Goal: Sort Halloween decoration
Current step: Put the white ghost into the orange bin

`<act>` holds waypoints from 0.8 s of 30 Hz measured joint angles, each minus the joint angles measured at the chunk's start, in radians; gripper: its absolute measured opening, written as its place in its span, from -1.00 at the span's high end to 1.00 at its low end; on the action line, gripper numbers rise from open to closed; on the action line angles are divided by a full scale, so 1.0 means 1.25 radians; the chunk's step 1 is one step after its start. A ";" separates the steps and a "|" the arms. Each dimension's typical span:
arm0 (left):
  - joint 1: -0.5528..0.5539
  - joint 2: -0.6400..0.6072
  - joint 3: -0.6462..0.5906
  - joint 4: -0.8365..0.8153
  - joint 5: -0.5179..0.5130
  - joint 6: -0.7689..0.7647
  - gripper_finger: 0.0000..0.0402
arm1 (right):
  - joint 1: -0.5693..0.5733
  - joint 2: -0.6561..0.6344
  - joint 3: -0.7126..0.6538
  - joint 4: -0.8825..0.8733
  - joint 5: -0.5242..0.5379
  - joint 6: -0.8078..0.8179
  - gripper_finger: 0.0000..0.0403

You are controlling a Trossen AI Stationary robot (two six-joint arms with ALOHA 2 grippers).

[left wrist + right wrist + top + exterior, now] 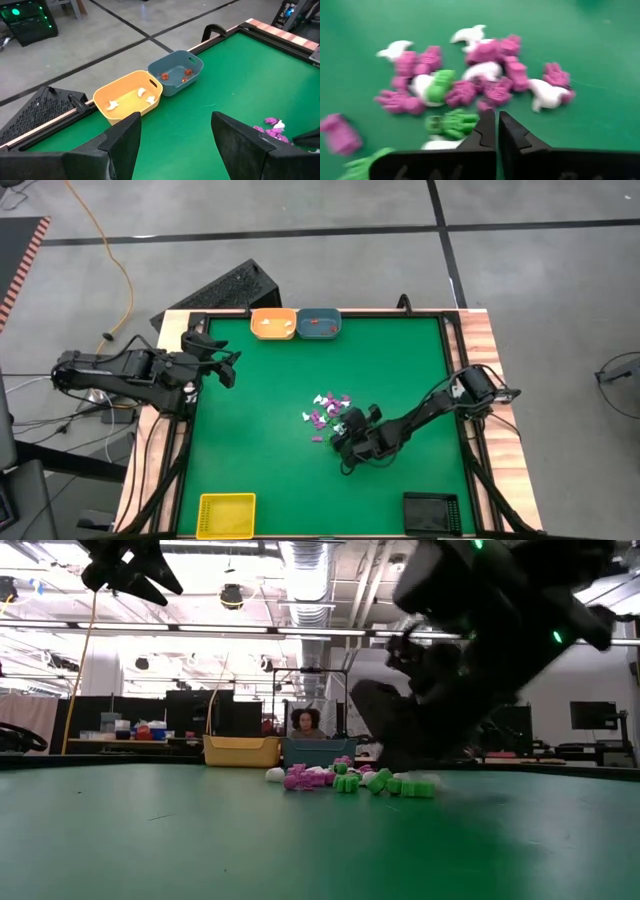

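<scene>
Purple, white and green Halloween decoration (470, 85) just beyond the clenched, empty right hand (497, 131) on the table.

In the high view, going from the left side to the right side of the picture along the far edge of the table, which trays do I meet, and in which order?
Orange tray → blue tray. They stand side by side at the far edge; the other two trays lie at the near edge.

A grey floor (300, 210) with dark lines lies around the table (250, 430), and bright lights (300, 560) hang overhead.
</scene>
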 joint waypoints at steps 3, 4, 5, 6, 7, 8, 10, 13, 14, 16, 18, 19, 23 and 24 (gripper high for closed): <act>0.000 0.000 0.000 0.000 0.000 0.000 -0.15 | -0.001 -0.025 0.022 0.000 -0.001 -0.087 0.80; 0.000 0.000 0.000 -0.001 0.000 0.000 -0.15 | -0.004 -0.032 0.024 0.000 0.004 -0.104 0.79; 0.000 0.000 0.000 -0.001 0.000 0.000 -0.15 | -0.010 -0.037 0.024 -0.004 0.006 -0.114 0.77; 0.000 0.000 0.000 -0.001 0.000 0.003 -0.15 | -0.016 -0.038 0.022 -0.017 0.004 -0.114 0.76; 0.000 0.000 0.000 -0.002 0.000 0.006 -0.15 | -0.024 -0.038 0.021 -0.040 -0.009 -0.106 0.75; 0.000 0.000 0.000 -0.002 0.000 0.007 -0.15 | -0.034 -0.037 0.020 -0.062 -0.025 -0.094 0.75; 0.000 0.000 0.000 -0.003 0.000 0.006 -0.15 | -0.054 -0.031 0.019 -0.096 -0.055 -0.074 0.74; 0.000 0.000 0.000 -0.003 0.000 -0.001 -0.15 | -0.078 -0.030 0.019 -0.114 -0.079 -0.087 0.74; 0.000 0.000 0.000 -0.003 0.000 -0.001 -0.15 | -0.085 -0.030 0.019 -0.109 -0.077 -0.106 0.74; 0.000 0.000 0.000 -0.003 0.000 -0.001 -0.15 | -0.100 -0.030 0.019 -0.080 -0.072 -0.152 0.74; 0.000 0.000 0.000 -0.003 -0.001 -0.002 -0.15 | -0.121 -0.030 0.019 -0.040 -0.076 -0.205 0.74; 0.000 0.000 0.000 -0.003 -0.004 -0.003 -0.15 | -0.132 -0.030 0.019 -0.017 -0.084 -0.239 0.74; 0.000 0.000 0.000 -0.003 -0.008 -0.003 -0.15 | -0.169 -0.030 0.018 0.063 -0.109 -0.354 0.74; 0.000 0.000 0.000 -0.003 -0.012 -0.003 -0.15 | -0.176 -0.030 0.015 0.085 -0.112 -0.377 0.74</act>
